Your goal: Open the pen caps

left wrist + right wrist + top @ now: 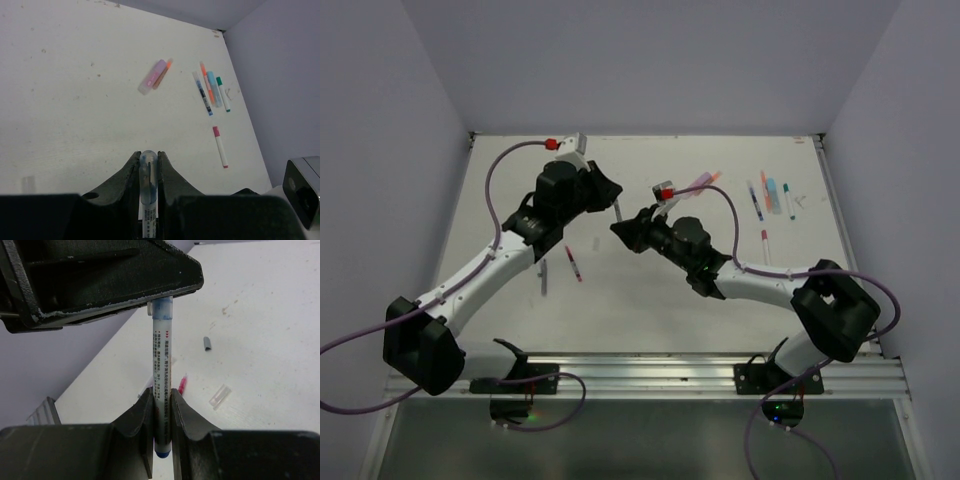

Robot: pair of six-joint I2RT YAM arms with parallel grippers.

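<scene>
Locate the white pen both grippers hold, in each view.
Top external: white pen, centre, between left gripper and right gripper.
Left wrist: pen bottom centre, pointing up.
Right wrist: pen centre, upright.
Shared landmark: left gripper, clamping the pen's end in all three.

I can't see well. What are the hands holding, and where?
One white pen: right hand pinches its barrel near the blue tail, left hand grips its clear cap.

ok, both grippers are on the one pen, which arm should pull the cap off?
Left, probably. The left gripper is shut on the cap, while the right gripper clamps the pen by its barrel as an anchor, so the left can draw straight back.
</scene>
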